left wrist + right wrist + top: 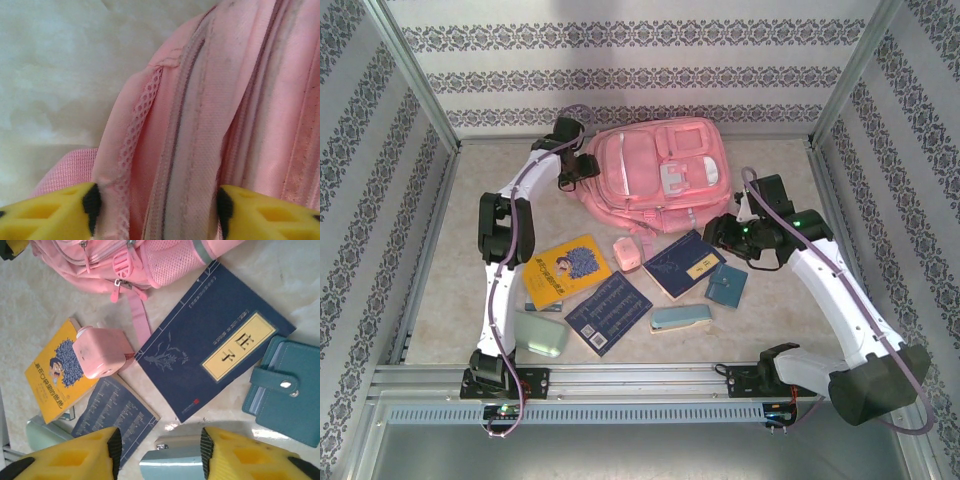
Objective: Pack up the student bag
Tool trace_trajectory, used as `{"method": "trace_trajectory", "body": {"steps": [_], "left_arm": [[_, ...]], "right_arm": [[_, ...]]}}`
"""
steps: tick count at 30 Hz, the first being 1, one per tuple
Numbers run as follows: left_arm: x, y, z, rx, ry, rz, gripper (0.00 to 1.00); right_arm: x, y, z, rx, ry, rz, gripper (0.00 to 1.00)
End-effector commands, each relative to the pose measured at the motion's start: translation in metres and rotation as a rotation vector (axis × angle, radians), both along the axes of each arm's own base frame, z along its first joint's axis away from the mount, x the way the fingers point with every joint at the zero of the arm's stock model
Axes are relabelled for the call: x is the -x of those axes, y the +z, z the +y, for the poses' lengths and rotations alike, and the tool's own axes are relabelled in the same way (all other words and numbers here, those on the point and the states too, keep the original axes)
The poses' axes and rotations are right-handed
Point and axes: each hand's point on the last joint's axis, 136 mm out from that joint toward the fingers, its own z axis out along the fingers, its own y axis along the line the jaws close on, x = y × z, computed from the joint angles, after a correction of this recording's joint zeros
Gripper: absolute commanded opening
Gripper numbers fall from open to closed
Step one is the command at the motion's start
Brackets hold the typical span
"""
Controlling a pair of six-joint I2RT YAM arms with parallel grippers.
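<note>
The student bag (655, 175), a large pink backpack with a pale front patch, lies at the back middle of the table. My left gripper (580, 168) is at its left side. In the left wrist view the left gripper (157, 210) is open wide, its yellow fingers (55, 215) straddling a fold of the bag's pink fabric and zip seam (200, 150). My right gripper (717, 232) hovers in front of the bag's right corner. In the right wrist view the right gripper (157, 450) is open and holds nothing, above a pale blue glasses case.
In front of the bag lie a navy book with a yellow label (683, 263), a teal wallet (726, 283), a small pink box (626, 252), a yellow book (563, 270), a second navy book (608, 311), the glasses case and a mint case (540, 335).
</note>
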Motion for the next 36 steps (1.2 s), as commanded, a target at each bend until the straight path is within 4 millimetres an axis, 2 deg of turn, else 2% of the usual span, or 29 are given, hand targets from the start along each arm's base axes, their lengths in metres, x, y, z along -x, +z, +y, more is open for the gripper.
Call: {"method": "trace_trajectory", "body": {"steps": [1,2,5,8,12,14,18,22,26,29,32,36], "left_arm": [[-0.002,-0.004,-0.011,0.090,-0.027,0.015,0.50],[-0.003,-0.002,-0.017,0.123,-0.039,0.009,0.42],[-0.005,0.008,-0.028,0.196,-0.048,-0.003,0.20],[-0.009,0.035,-0.033,0.275,-0.015,-0.040,0.00],[-0.016,0.096,-0.044,0.431,0.044,-0.133,0.00],[-0.020,0.132,-0.051,0.526,0.078,-0.188,0.00],[-0.018,0.187,-0.065,0.651,0.118,-0.243,0.00],[-0.005,0.230,-0.087,0.741,0.096,-0.260,0.00],[0.014,0.260,-0.103,0.777,0.085,-0.259,0.00],[0.030,0.274,-0.110,0.757,0.072,-0.265,0.00],[0.043,0.276,-0.114,0.728,0.077,-0.255,0.00],[0.054,0.272,-0.122,0.715,0.071,-0.232,0.00]], "right_arm": [[0.007,-0.009,0.008,-0.014,0.020,0.035,0.40],[0.008,-0.009,0.009,-0.011,0.026,0.035,0.36],[0.008,-0.007,0.009,0.013,0.034,0.017,0.33],[0.006,-0.002,0.005,0.060,0.040,-0.011,0.32],[0.001,0.002,-0.001,0.108,0.042,-0.042,0.30],[-0.003,0.007,0.000,0.107,0.051,-0.072,0.28],[-0.018,0.017,0.001,0.115,0.043,-0.134,0.42],[-0.035,0.026,0.020,0.061,0.135,-0.207,0.47],[-0.051,0.026,0.037,0.010,0.176,-0.253,0.46],[-0.064,0.021,0.042,-0.029,0.127,-0.198,0.37],[-0.071,0.011,0.052,-0.107,0.070,-0.084,0.32],[-0.081,-0.003,0.071,-0.213,0.073,0.016,0.41]]}}
